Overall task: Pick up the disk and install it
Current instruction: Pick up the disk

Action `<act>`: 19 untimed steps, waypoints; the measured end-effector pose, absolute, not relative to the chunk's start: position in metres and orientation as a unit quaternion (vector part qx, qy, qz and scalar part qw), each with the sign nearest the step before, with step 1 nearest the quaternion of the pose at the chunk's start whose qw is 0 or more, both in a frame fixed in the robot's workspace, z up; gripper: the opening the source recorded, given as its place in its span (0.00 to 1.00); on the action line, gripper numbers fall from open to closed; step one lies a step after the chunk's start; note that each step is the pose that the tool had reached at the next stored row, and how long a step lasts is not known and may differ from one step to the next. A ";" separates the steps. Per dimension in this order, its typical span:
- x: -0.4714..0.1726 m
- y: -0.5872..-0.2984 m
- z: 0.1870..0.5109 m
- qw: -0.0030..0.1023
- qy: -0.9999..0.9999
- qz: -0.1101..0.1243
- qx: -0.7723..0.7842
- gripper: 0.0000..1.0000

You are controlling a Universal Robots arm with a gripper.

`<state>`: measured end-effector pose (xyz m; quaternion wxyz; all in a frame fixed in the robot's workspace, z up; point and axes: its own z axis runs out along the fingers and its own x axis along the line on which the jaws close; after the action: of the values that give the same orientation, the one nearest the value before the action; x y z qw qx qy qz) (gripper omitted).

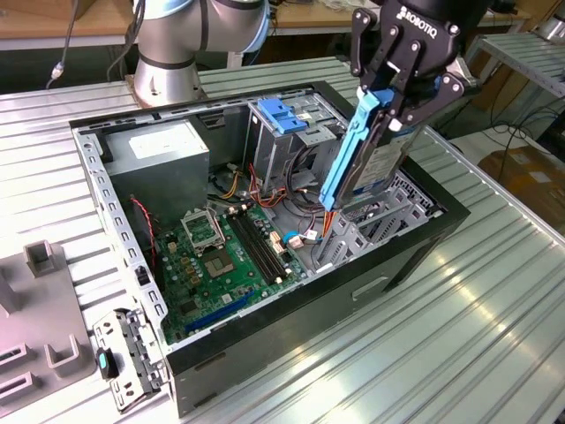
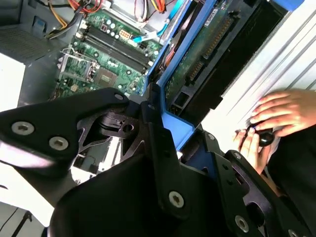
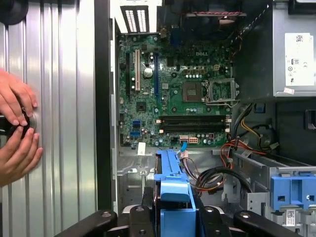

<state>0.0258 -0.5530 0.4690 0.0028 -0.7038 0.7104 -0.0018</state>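
Hand (image 1: 397, 108) clamped on disk (image 1: 380, 168), held on edge, tilted, above open case (image 1: 291, 325); free space around it

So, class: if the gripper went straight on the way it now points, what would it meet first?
Probably the metal bay in the computer case, reached by the lower end of the disk that the gripper holds. The orange cables beside it may be touched first; depth is unclear.
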 end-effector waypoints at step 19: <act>0.059 -0.556 0.453 0.001 0.708 -0.004 -0.706 0.37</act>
<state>0.0591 -0.5563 0.4534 0.0009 -0.7063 0.7079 -0.0038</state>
